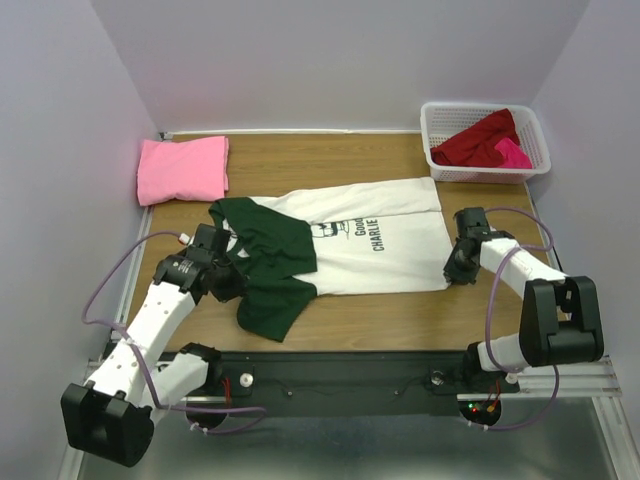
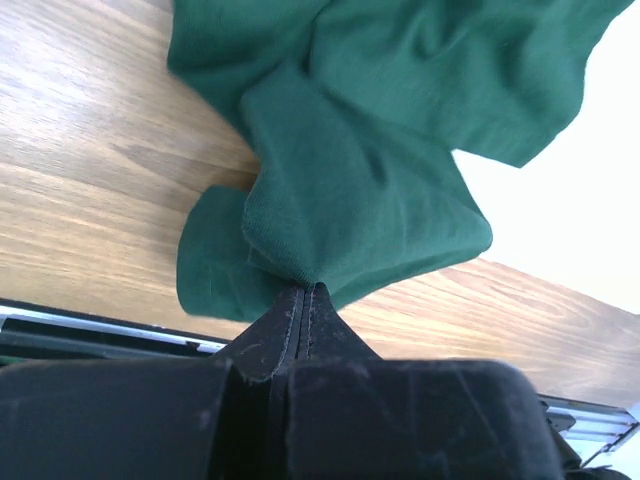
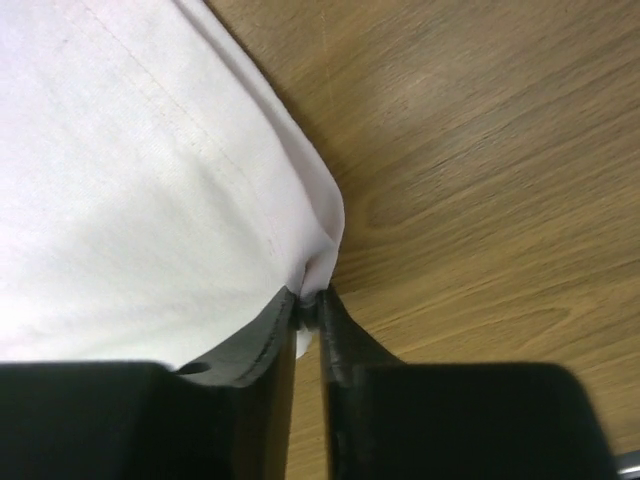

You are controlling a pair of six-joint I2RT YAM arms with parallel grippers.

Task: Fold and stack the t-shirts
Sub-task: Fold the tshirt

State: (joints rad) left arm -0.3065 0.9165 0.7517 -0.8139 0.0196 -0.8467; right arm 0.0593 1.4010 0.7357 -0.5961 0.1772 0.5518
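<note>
The white t-shirt (image 1: 385, 240) with dark green sleeves (image 1: 272, 262) and black Charlie print lies across the middle of the table. My left gripper (image 1: 226, 270) is shut on a green sleeve (image 2: 350, 190), pinched at the fingertips in the left wrist view. My right gripper (image 1: 458, 268) is shut on the shirt's white hem corner (image 3: 318, 275) at the near right. A folded pink t-shirt (image 1: 183, 170) lies at the far left. Dark red (image 1: 480, 140) and magenta (image 1: 513, 153) t-shirts lie in the basket.
A white lattice basket (image 1: 440, 120) stands at the far right corner. White walls close in the table on the left, back and right. A black rail (image 1: 340, 365) runs along the table's near edge.
</note>
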